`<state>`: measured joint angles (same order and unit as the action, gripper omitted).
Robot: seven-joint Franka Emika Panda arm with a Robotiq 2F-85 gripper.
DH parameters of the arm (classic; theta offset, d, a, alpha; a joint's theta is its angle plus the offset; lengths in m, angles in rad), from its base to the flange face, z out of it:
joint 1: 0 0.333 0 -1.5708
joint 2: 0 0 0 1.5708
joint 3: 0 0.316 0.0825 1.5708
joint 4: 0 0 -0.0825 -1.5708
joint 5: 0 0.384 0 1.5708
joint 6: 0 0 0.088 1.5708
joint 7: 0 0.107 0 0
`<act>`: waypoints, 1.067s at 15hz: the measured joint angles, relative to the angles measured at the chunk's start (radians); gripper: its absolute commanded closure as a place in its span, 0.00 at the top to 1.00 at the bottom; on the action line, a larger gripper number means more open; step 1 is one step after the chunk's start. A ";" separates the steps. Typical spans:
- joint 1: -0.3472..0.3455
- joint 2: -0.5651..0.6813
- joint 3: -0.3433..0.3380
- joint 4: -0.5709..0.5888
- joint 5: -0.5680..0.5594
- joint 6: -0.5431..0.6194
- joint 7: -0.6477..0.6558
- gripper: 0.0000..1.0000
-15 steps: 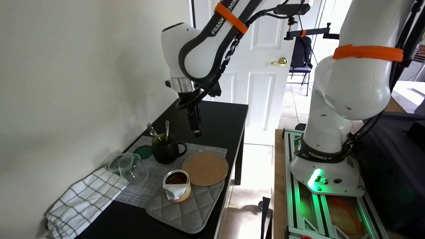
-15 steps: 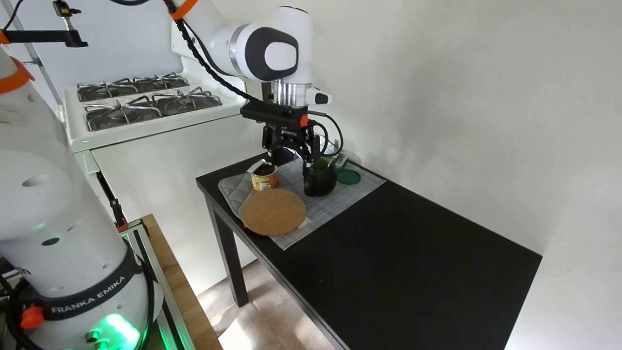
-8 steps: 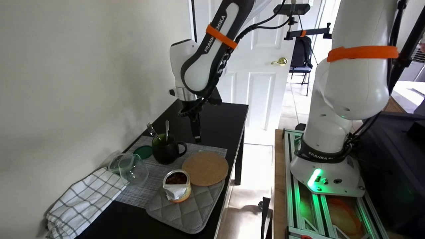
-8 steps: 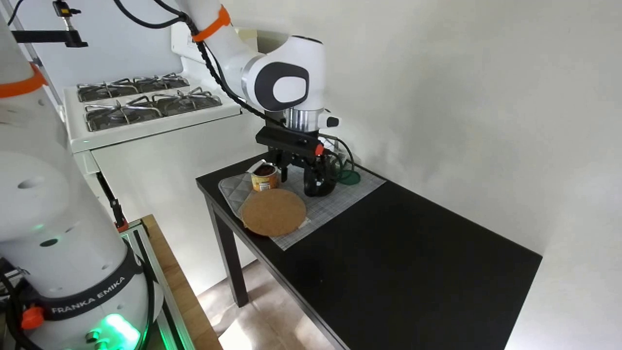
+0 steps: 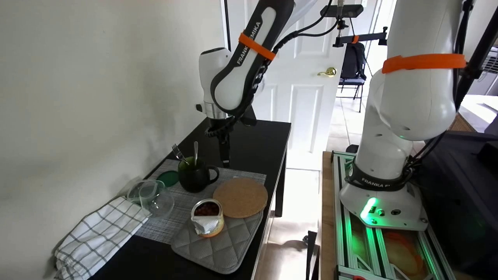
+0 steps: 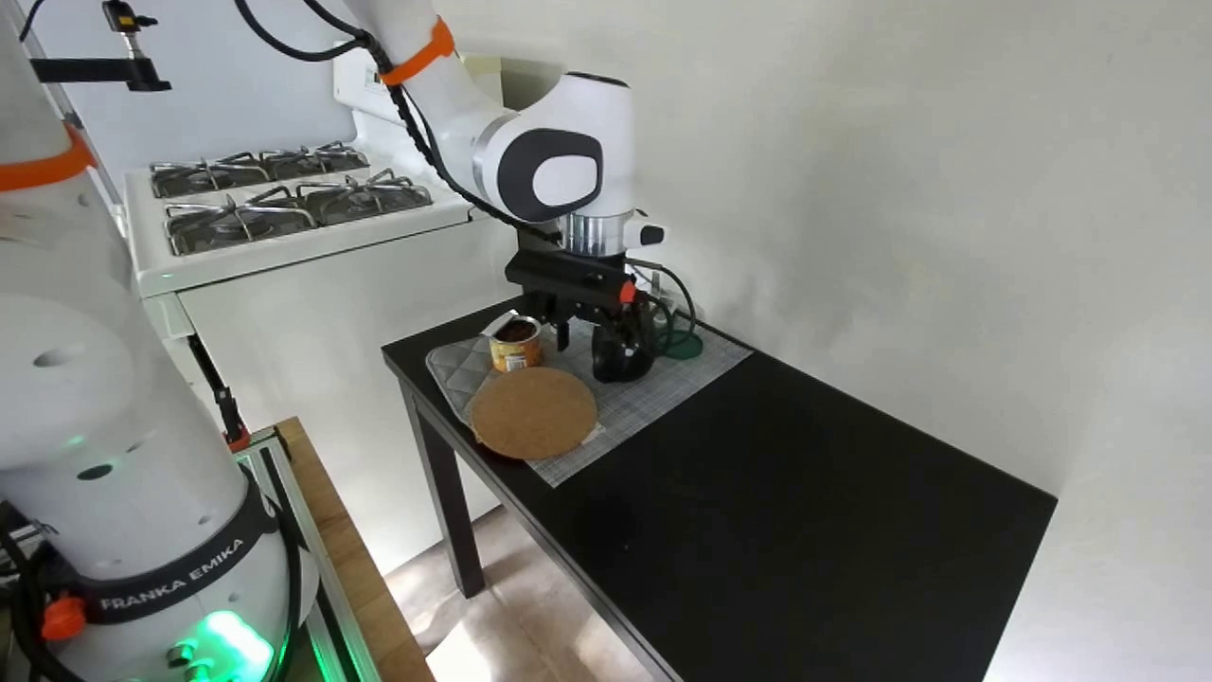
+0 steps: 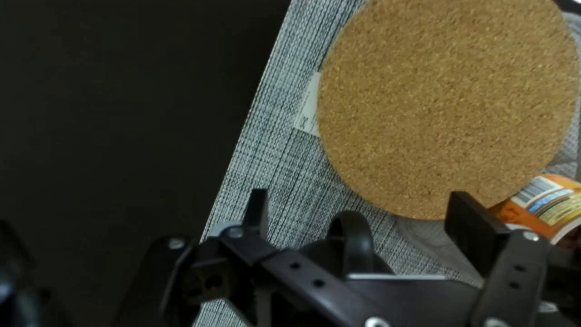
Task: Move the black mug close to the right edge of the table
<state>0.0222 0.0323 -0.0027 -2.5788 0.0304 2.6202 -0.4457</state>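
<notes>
The black mug (image 5: 193,178) stands upright on a grey woven mat, with a fork and a spoon in it. In an exterior view the gripper partly hides the mug (image 6: 617,365). The black table (image 6: 776,530) lies under everything. My gripper (image 7: 358,200) is open. In the wrist view its fingers stand wide apart, with the mug's handle (image 7: 356,240) showing between them and apart from both. The mug's body is mostly hidden behind the gripper there. In an exterior view a fingertip (image 5: 225,164) hangs just beside the mug on its handle side.
A round cork board (image 5: 241,197) lies beside the mug. An open can (image 5: 207,217) stands on a quilted grey pad (image 5: 218,254). Clear containers (image 5: 155,198), a green lid (image 5: 168,178) and a checked cloth (image 5: 103,235) lie along the wall (image 5: 97,97).
My gripper has come down and closer to the mug, then shifted a little sideways toward it. It stays open. The mug has not moved.
</notes>
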 measured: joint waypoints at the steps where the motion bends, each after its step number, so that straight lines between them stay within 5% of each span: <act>1: 0.000 0.011 0.004 -0.002 0.016 0.051 -0.002 1.00; 9: -0.023 0.128 0.108 -0.006 0.167 0.299 -0.046 0.95; 13: -0.062 0.161 0.169 -0.005 0.186 0.383 -0.045 0.78; 15: -0.080 0.169 0.176 -0.005 0.186 0.405 -0.045 0.53; 16: -0.084 0.171 0.173 -0.006 0.187 0.409 -0.045 0.52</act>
<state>-0.0618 0.2032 0.1708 -2.5847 0.2170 3.0297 -0.4905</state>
